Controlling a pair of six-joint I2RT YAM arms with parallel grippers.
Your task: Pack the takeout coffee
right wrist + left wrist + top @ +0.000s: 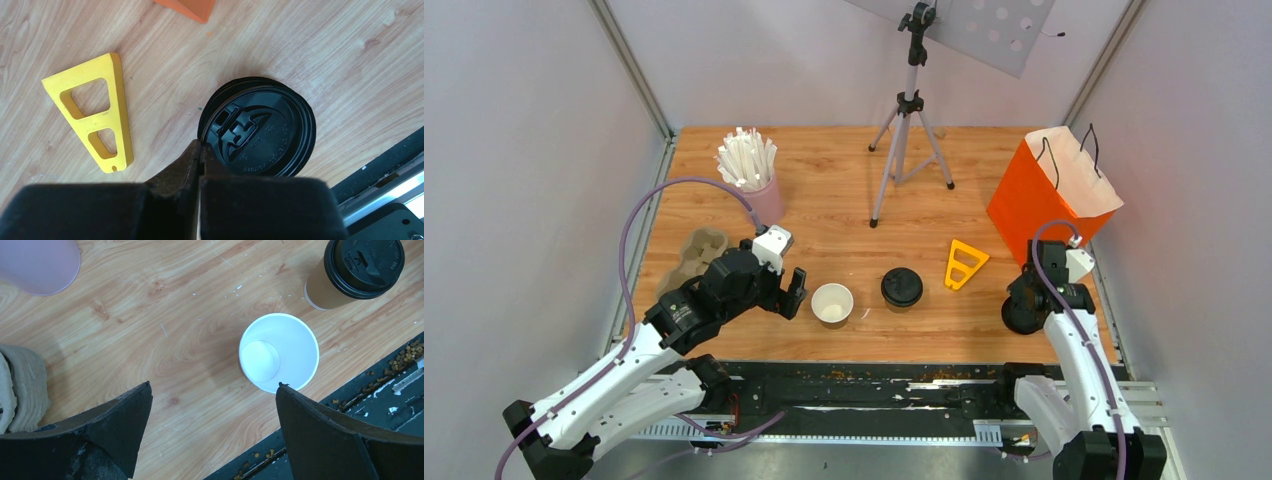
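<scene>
Left claw [214, 387], jaws spread wide and empty, hovers just short of the open paper cup [278, 351]. The cup stands upright, white inside, ahead and a little right of the claw, near the tabletop's [844, 190] front edge. A lidded kraft cup [355, 270] stands just beyond. Right claw [200, 150] is closed tight at a black lid's [260, 132] rim, grip unclear, well apart; the left arm is nearer.

Left hand [214, 388] spread wide, right hand [200, 148] closed.
</scene>
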